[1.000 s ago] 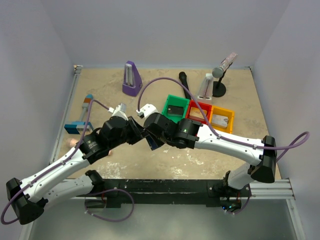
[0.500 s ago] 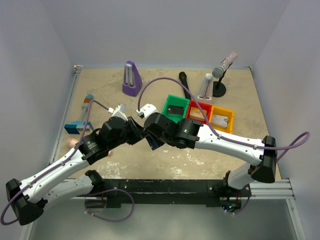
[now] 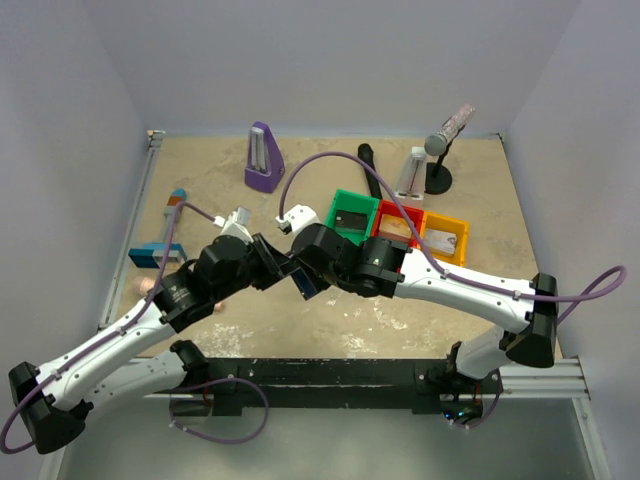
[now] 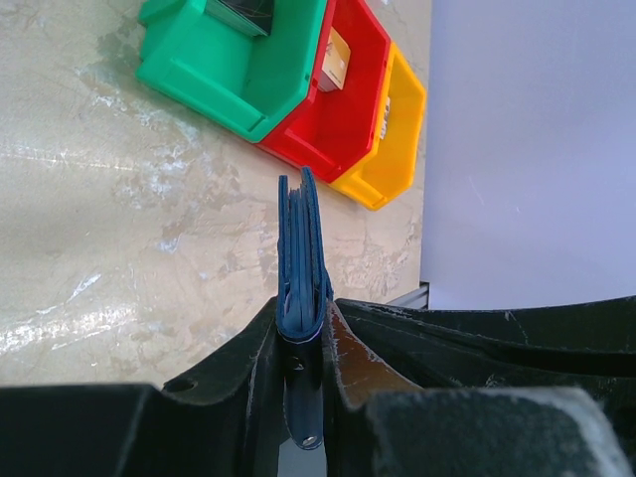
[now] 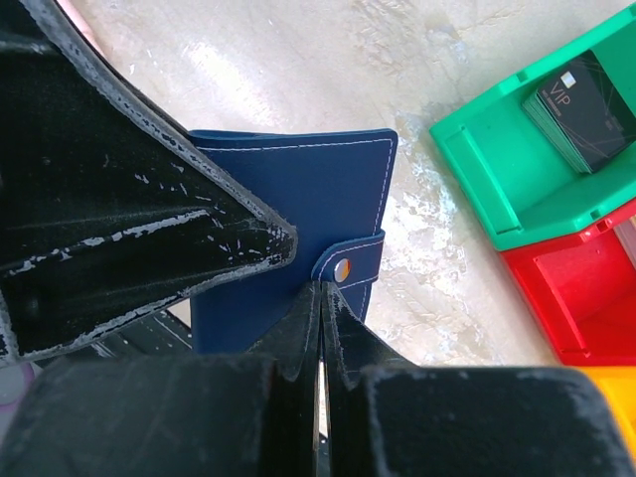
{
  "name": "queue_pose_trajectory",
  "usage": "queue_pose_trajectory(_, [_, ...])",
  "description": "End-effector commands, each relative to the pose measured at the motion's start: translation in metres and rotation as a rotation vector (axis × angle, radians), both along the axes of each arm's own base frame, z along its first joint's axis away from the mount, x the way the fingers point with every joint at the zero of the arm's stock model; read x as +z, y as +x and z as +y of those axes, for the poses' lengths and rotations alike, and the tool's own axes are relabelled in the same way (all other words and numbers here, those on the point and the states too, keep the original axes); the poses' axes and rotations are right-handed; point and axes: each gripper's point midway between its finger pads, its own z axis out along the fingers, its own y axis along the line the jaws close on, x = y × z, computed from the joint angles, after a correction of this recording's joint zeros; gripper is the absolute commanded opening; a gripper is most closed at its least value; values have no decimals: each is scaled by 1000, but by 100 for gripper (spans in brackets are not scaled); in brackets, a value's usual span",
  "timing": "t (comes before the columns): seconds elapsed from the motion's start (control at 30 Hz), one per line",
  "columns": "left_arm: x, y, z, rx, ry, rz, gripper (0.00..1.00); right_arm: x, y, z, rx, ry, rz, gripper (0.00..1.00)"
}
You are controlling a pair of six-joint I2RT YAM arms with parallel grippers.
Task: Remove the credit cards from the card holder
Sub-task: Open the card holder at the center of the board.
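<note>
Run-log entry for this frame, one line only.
left gripper: clamped on card holder | right gripper: shut at snap tab | green bin: black cards inside

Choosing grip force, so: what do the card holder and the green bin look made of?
The card holder: matte navy leather or faux leather, judging by pale edge stitching and a metal snap. The green bin: glossy moulded plastic, going by its sheen.

Two robot arms: the left arm (image 3: 130, 325) and the right arm (image 3: 470, 290). One navy card holder (image 5: 318, 189). Three bins in a row at two o'clock from it: green bin (image 4: 214, 84), red bin (image 4: 328, 124), yellow bin (image 4: 388, 149). They hold, in turn: stack of black cards (image 5: 581, 104), tan card (image 4: 336, 60), grey flat piece (image 3: 444, 241). One purple metronome (image 3: 263, 158) at eleven o'clock on the bench (image 3: 210, 200). One microphone (image 3: 440, 150) at one o'clock.
</note>
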Motion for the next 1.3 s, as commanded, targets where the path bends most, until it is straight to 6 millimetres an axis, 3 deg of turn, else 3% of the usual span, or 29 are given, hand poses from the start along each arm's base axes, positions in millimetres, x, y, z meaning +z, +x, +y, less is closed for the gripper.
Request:
queue_pose_trajectory(0.0, [24,-16,-11,-86,-103,-22,0,10,25,-29,-123,-38,-90,0])
queue_pose_trajectory(0.93, [17,-17,-2,-56,-73,-21,0,13,35,-44,-187,-34,-94,0])
queue_pose_trajectory(1.1, [14,-15,0,-46,-65,-20,0,22,29,-39,-138,55,-102,0])
queue_pose_trajectory(1.27, [15,-15,-1,-48,-63,-20,0,41,13,-30,-22,203,-126,33])
